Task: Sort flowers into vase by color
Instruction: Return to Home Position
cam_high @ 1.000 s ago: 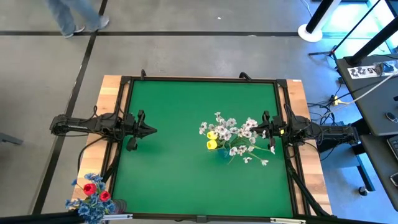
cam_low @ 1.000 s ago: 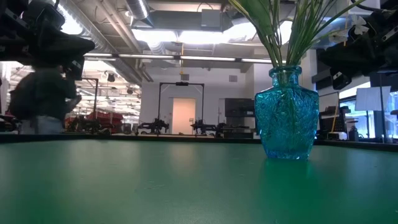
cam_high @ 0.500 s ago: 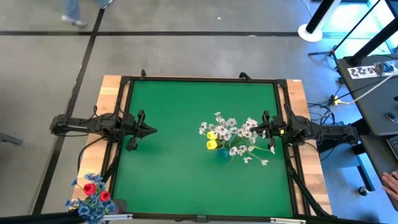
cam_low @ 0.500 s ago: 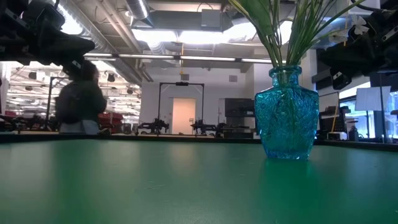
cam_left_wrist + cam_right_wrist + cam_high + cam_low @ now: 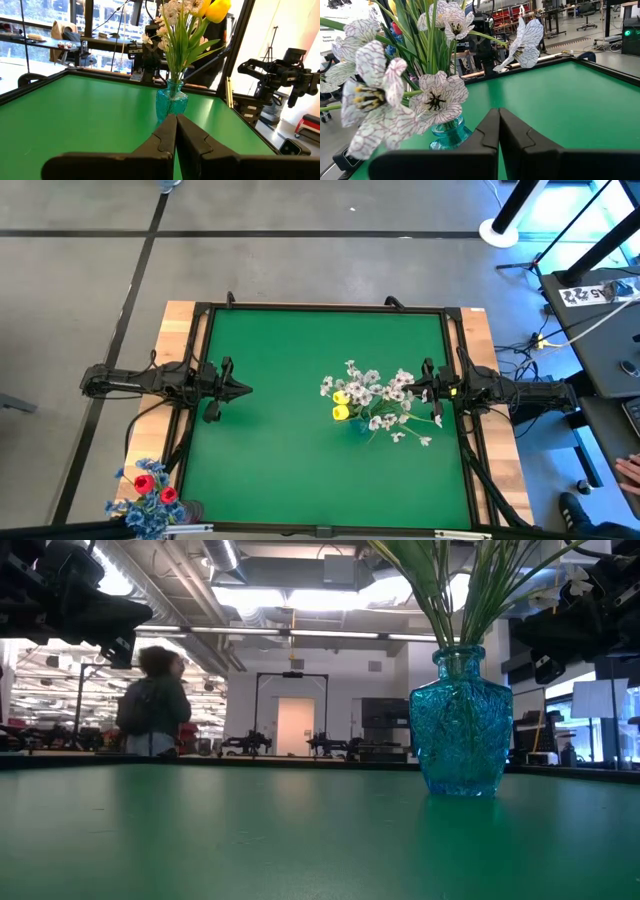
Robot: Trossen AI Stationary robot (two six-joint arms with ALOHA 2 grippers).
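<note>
A blue glass vase [image 5: 462, 725] stands on the green table, right of its middle, and holds yellow tulip heads [image 5: 341, 404] and white blossoms [image 5: 385, 402] on green stems. Its flowers also fill the left part of the right wrist view [image 5: 436, 97]. A second bunch, red tulip heads [image 5: 154, 486] with blue blossoms [image 5: 148, 517], stands off the table's near left corner. My left gripper [image 5: 246, 390] is shut at the table's left side, above the cloth. My right gripper [image 5: 408, 392] is shut at the right side, close beside the white blossoms.
A dark frame [image 5: 320, 309] edges the green table. A person [image 5: 152, 718] stands in the room beyond the far edge. A hand and a shoe show on the floor at the right [image 5: 610, 485]. Bare green cloth lies between my left gripper and the vase.
Neither arm has moved, and the flowers and vase stand as before. The person in the room behind has walked toward the right in the low view.
</note>
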